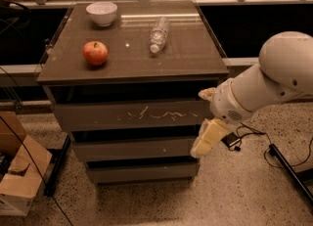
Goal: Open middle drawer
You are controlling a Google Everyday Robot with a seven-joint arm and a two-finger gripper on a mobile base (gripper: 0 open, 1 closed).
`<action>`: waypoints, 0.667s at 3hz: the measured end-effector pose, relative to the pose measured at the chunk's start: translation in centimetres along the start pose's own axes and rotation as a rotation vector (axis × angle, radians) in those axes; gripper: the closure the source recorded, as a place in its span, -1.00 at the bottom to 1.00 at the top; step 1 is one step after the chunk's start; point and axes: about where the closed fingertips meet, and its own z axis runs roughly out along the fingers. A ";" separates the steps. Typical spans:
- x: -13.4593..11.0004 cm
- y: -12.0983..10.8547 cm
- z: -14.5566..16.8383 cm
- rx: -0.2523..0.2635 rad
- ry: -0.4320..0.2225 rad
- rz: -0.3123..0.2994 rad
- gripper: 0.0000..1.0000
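Observation:
The middle drawer (132,148) is a plain grey-brown front with a tiny white speck, shut, in the middle of the cabinet's three. Above it is the drawer front with white squiggly scratches (146,115); below it is the lowest plain drawer (142,172). My gripper (206,117) is at the cabinet's right front edge. Its lower yellowish finger (208,138) hangs beside the middle drawer's right end, and the upper finger (207,93) is near the top drawer's right corner. The fingers stand apart and hold nothing.
On the cabinet top (186,58) lie a red apple (95,53), a white bowl (101,13) and a clear plastic bottle (159,34). Cardboard boxes (19,171) stand on the floor at the left. Cables and a black bar (288,169) lie on the floor at the right.

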 end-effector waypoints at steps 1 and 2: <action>1.4 -0.6 3.4 -0.049 -0.045 -0.002 -1.00; 3.6 -1.1 7.4 -0.072 -0.095 -0.009 -1.00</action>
